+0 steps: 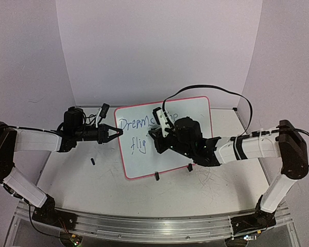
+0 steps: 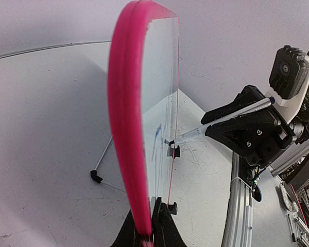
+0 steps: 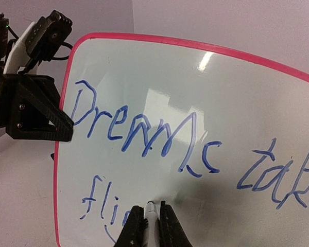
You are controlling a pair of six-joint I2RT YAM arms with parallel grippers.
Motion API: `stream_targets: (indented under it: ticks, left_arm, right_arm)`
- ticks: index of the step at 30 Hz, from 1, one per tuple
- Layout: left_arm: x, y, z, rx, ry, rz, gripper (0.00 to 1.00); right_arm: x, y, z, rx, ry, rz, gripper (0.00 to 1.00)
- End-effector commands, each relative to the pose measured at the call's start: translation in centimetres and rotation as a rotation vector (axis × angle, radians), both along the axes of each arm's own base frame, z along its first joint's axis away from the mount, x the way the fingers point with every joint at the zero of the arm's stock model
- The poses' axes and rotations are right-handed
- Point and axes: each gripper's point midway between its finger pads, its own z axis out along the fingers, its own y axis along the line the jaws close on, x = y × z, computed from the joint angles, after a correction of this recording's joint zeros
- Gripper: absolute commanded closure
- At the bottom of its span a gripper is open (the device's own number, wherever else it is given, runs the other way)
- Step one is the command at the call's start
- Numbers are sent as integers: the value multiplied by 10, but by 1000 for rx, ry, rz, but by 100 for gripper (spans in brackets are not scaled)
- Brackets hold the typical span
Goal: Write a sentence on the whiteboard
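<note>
The whiteboard (image 1: 195, 118) stands tilted at the table's middle, with a pink-red rim and blue writing "Dreams take" and "flig" (image 3: 159, 77). My left gripper (image 1: 116, 133) is shut on the board's left rim, and the left wrist view shows that rim (image 2: 124, 113) pinched between the jaws of my left gripper (image 2: 149, 226). My right gripper (image 1: 155, 138) is in front of the board, shut on a marker (image 3: 152, 213). The marker tip meets the board just right of "flig". From the left wrist view the marker (image 2: 216, 122) slants down to the board face.
Two black clip feet (image 1: 157, 176) (image 1: 189, 167) hold the board's lower edge. A small black piece (image 1: 92, 161) lies on the table left of the board. A thin rod with a black foot (image 2: 96, 176) props the board from behind. White walls close in the back.
</note>
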Motion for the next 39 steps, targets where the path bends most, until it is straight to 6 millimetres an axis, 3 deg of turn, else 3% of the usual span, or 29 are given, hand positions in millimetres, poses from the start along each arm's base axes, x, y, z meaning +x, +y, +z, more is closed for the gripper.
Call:
stream_targets:
  ticks: [1,20,30,39]
  left_arm:
    - [16,2,-2,64,-74,64,100]
    - [15,2,-1,61,-75,63,100]
    - [15,2,0,60,-74,63,100]
    - [15,2,-2,63,-74,62,100]
  right_arm:
    - [5,-4,2,14,-2,-34,100]
    - [-19,-10,-37,-15,99,-7,100]
    - [-8,-3,-8,36,50,-28,100]
    - [4,-6,-1,51,36,-64,100]
